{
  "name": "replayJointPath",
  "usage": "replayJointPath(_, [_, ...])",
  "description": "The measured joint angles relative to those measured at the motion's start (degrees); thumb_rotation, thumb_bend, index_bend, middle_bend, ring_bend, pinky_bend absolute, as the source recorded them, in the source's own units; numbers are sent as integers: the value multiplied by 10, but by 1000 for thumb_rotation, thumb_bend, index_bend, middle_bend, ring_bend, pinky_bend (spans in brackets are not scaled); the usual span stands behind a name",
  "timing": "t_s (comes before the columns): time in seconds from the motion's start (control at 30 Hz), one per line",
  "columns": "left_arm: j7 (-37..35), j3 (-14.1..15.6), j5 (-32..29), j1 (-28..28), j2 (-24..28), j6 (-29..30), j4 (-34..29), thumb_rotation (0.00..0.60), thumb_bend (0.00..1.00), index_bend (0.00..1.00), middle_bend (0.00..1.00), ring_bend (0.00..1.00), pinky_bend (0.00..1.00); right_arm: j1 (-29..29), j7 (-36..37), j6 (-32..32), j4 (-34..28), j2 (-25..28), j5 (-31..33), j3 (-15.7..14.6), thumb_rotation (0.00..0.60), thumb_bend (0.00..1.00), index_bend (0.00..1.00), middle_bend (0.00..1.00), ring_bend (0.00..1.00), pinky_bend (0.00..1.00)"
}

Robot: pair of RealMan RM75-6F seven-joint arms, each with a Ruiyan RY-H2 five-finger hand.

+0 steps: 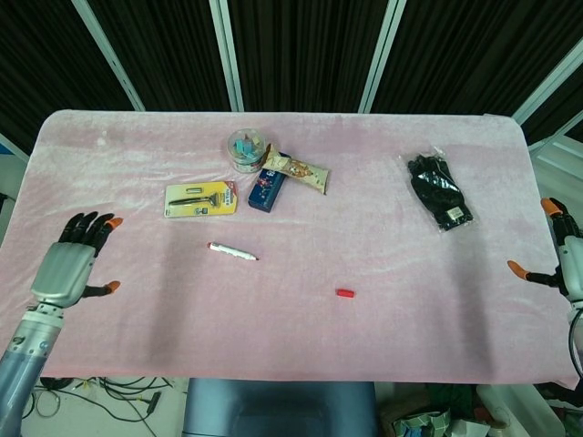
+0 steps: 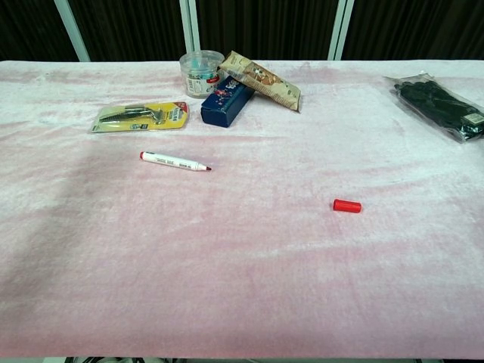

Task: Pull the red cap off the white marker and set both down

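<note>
- The left hand [image 1: 68,269] and right hand [image 1: 567,259] are seen only from the head, fingers spread, empty.
- The white marker [image 2: 175,161] and red cap [image 2: 347,206] are seen lying apart on the counter [image 2: 242,287].

One marker [image 1: 232,251], one cap [image 1: 343,293], two robot hands [image 1: 66,270].

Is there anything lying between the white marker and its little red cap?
No. Between the white marker and the red cap only bare pink cloth shows, in both views.
</note>
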Motion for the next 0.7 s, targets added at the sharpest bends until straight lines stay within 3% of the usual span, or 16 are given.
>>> replayJointPath(0.17, [-52,28,35,82,1,63,45,600,85,136,95,0,0,-51,-74,107,-53,-19,-48,-30,600,92,28,0,77,160])
replayJointPath(0.43, [-83,24,42,135,-16,78,95,600,85,141,95,0,0,-92,-224,162,-107,-53,-67,-57,600,93,28,0,77,160])
replayJointPath(0.7, [-92,11,70,154,-26,87,119,600,85,150,95,0,0,-120,-296,207,-114,-83,-86,-74,600,93,27,0,77,160])
